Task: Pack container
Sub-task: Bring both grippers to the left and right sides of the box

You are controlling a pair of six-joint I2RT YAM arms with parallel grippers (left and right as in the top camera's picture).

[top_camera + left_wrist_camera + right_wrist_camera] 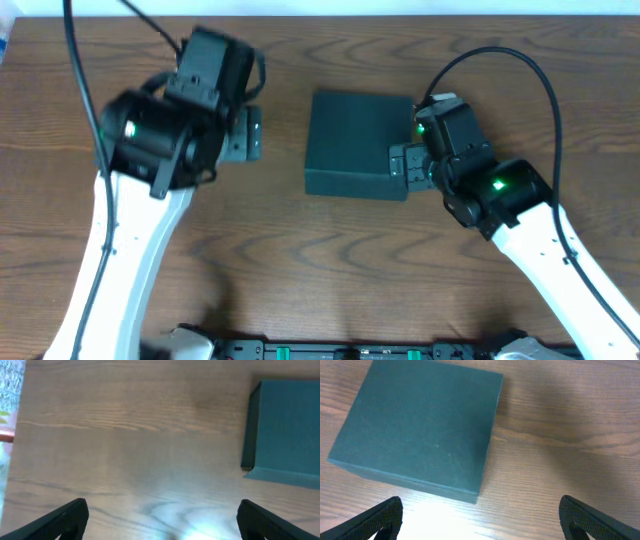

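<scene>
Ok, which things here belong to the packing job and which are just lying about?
For the job:
- the dark green box, closed
- the left hand, open, holding nothing
- the right hand, open, holding nothing

Just there:
- the wooden table
- the black cables on the arms

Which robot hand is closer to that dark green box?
The right hand, at the edge of the box. The left hand sits farther off across the table.
</scene>
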